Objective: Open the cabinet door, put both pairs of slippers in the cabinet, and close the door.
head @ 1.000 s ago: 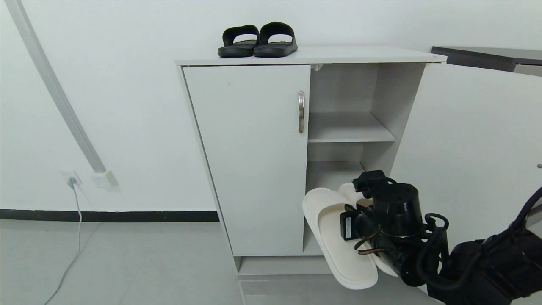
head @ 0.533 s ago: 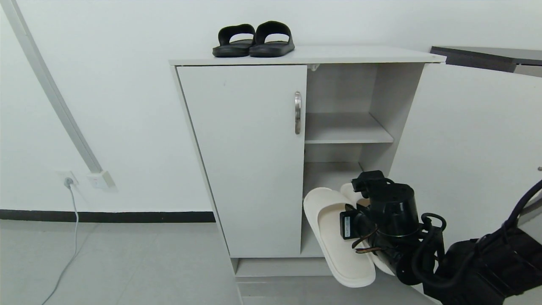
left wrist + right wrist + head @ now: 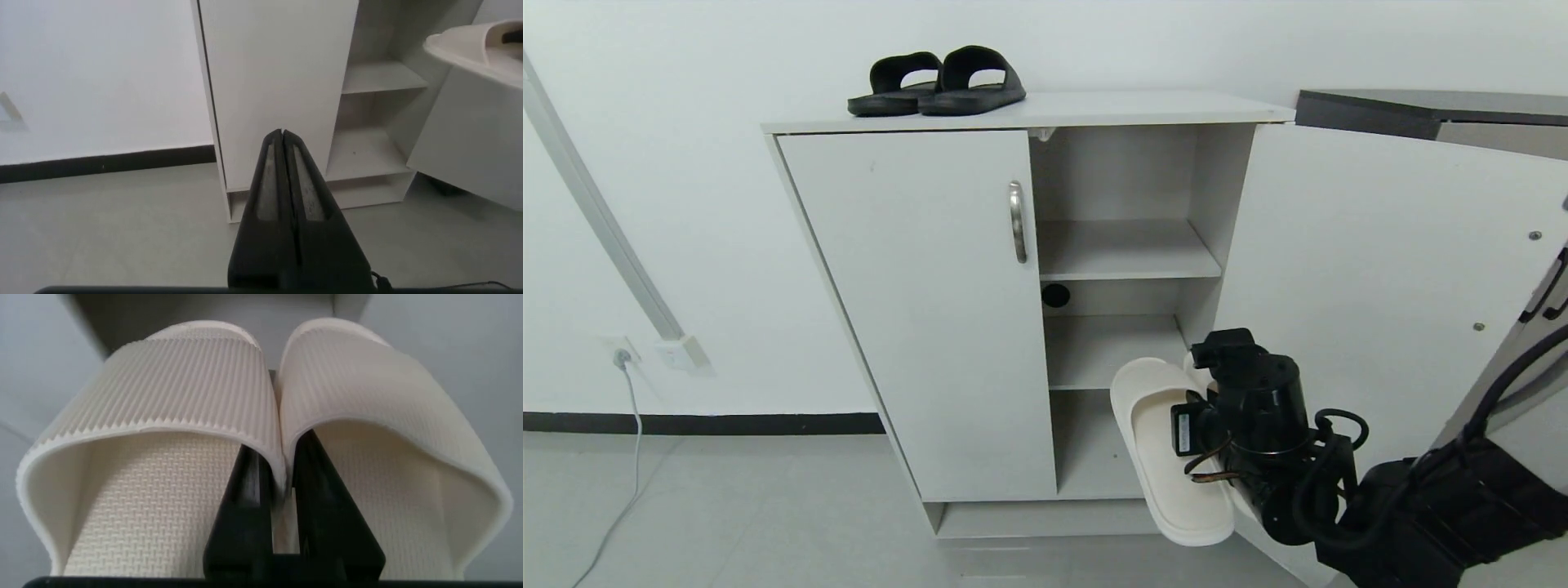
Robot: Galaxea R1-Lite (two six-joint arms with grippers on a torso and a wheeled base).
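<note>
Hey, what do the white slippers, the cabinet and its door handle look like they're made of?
White slippers: likely soft moulded foam or rubber, matte; ribbed straps and patterned footbeds look cast in one piece.
Cabinet: probably laminated board, smooth matte pale grey; flat thin panels with square edges.
Door handle: seemingly brushed metal; silvery with a soft sheen.

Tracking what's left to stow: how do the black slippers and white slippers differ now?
The black slippers lie flat atop the cabinet, untouched; the white slippers hang tilted in the right claw, low before the open side. Each pair is side by side, neither on a shelf.
</note>
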